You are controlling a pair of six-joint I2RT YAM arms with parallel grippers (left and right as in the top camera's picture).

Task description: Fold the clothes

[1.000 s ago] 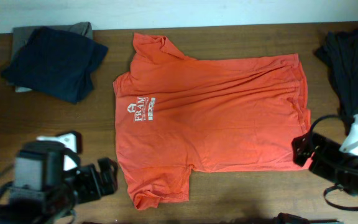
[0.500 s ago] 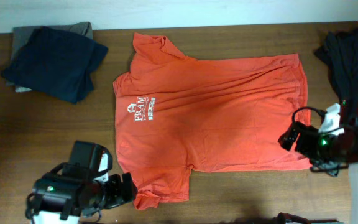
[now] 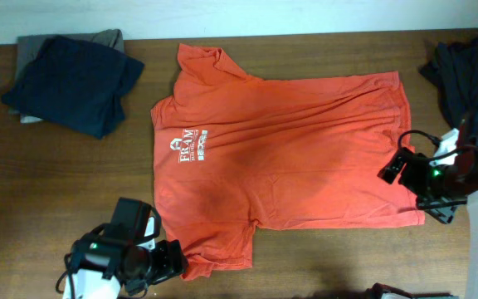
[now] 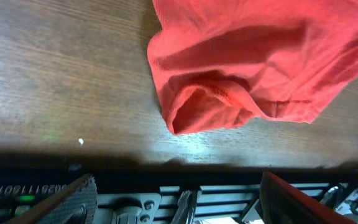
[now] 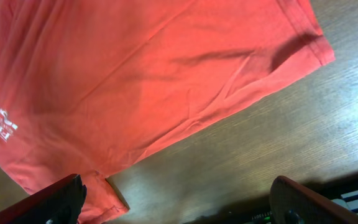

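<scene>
T-shirt [image 3: 289,149] flat mid-counter [image 3: 56,191], left fingers [image 4: 67,200] apart just short of the near sleeve [image 4: 229,93], right fingers [image 5: 58,198] apart by the hem corner [image 5: 316,48]; I reckon a shallow pinch catches one layer only and drags the shirt skewed.

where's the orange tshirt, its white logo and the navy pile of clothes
orange T-shirt [image 3: 305,149], overhead view, middle of its body
white logo [image 3: 187,147], overhead view, centre of the lettering
navy pile [image 3: 73,83], overhead view, middle of its top dark layer
</scene>
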